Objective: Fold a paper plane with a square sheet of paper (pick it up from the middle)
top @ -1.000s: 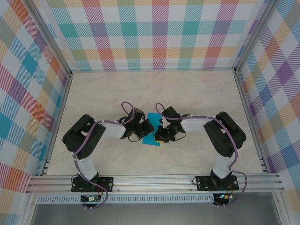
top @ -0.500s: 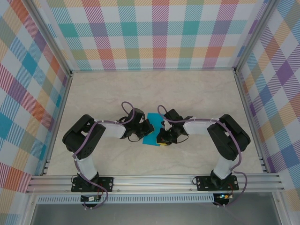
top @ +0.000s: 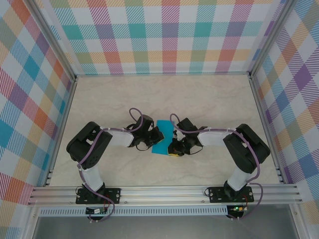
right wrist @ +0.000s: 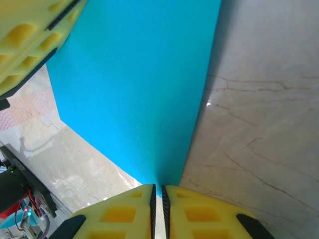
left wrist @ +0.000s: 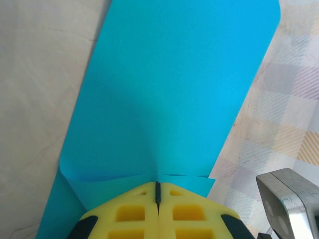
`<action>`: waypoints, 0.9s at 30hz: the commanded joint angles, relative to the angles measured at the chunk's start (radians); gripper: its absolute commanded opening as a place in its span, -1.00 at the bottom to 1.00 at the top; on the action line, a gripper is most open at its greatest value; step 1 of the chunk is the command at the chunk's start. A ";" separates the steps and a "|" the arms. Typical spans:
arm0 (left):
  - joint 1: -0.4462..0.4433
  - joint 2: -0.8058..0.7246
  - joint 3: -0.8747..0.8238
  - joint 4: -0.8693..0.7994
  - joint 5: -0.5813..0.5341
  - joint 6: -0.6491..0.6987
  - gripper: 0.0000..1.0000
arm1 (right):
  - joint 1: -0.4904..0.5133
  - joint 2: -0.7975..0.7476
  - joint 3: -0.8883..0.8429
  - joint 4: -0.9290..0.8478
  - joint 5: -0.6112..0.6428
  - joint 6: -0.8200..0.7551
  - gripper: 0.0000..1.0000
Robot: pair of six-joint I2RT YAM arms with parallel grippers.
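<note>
Square sheet of paper (top: 163,134), teal and reading as a narrow strip from above, at table centre, held by the left arm only. Left gripper (left wrist: 157,191) at the sheet's 9 o'clock, yellow pads clenched tight on its edge (a small crease fans out from the bite); right gripper (right wrist: 158,193) at about 4 o'clock, pads part open at the sheet's corner, not yet pinching it. Marbled tabletop (top: 214,104) beneath, plaid walls (top: 169,35) around.

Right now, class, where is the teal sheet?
In the top view the teal sheet is mid-table, gripped by left jaws on its left, right jaws still part open at its right.
</note>
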State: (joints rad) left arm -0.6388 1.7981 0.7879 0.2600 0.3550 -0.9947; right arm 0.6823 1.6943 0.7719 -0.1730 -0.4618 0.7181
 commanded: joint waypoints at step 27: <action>0.009 -0.036 -0.001 -0.133 -0.056 0.061 -0.92 | 0.006 0.165 0.085 -0.098 0.077 0.033 -0.81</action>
State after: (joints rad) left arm -0.6384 1.7863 0.7879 0.2344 0.3428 -0.9722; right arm 0.6777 1.7920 0.8795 -0.1738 -0.4618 0.7593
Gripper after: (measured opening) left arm 0.042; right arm 0.102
